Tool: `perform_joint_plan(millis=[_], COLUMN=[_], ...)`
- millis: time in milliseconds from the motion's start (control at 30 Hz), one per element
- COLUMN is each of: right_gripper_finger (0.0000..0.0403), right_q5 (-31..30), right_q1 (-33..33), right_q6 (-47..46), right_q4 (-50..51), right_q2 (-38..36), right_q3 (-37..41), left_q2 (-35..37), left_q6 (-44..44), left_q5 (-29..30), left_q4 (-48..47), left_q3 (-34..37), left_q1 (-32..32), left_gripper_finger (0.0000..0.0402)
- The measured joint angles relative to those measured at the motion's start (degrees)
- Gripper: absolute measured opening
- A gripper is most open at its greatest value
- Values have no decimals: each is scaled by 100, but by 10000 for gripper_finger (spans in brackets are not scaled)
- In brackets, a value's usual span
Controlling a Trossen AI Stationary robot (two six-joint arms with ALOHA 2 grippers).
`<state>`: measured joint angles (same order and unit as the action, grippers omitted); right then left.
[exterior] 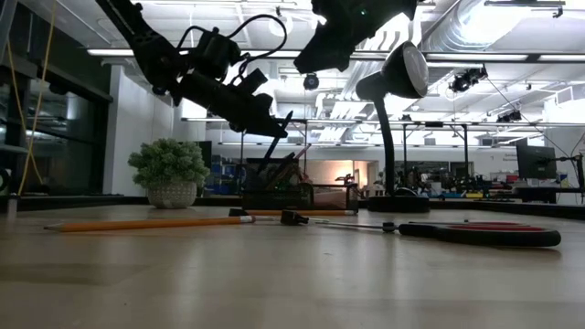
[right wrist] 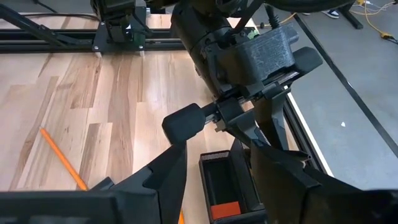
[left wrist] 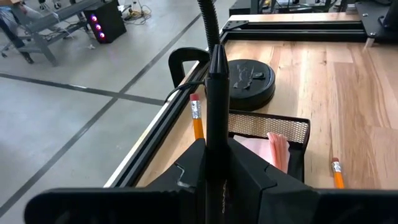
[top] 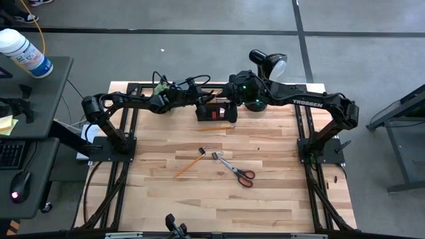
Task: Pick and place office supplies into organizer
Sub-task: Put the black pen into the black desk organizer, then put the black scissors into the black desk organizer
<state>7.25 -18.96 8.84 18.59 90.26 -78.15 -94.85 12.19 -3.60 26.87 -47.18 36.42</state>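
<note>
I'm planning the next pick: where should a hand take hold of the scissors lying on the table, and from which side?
Grip the scissors from straight above, at the narrow metal blades just ahead of the red handles. They lie flat and diagonal on the table, so the fingers should probably close across that line; the looped handles look too wide.

Both pincers, left (top: 199, 104) and right (top: 234, 93), over the organizer (top: 216, 113) at the table's far edge.

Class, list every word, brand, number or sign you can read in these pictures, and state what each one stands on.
"TROSSEN": white letters on the right arm, high view.
Label on the white bottle, high view: too small to read.
Nothing else readable; no text on the organizer, pencils or scissors.
</note>
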Motion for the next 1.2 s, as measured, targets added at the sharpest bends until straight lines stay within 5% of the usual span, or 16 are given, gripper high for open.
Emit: perform_joint_plan(millis=[500,933,1200], right_gripper_finger=[170,173,170], right_q5=[72,68,68], right_q1=[0,0,0], right_q6=[1,15,15], right_q4=[0,0,0], right_q2=[0,0,0], right_q3=[0,-2,-2], left_q2=[2,2,2], left_q6=[-27,-354,-555], left_q5=[-117,-76,-70], left_q4=[0,-14,-20], left_q3=[0,0,0], left_q1=[0,0,0], left_gripper_finger=[54,278,312])
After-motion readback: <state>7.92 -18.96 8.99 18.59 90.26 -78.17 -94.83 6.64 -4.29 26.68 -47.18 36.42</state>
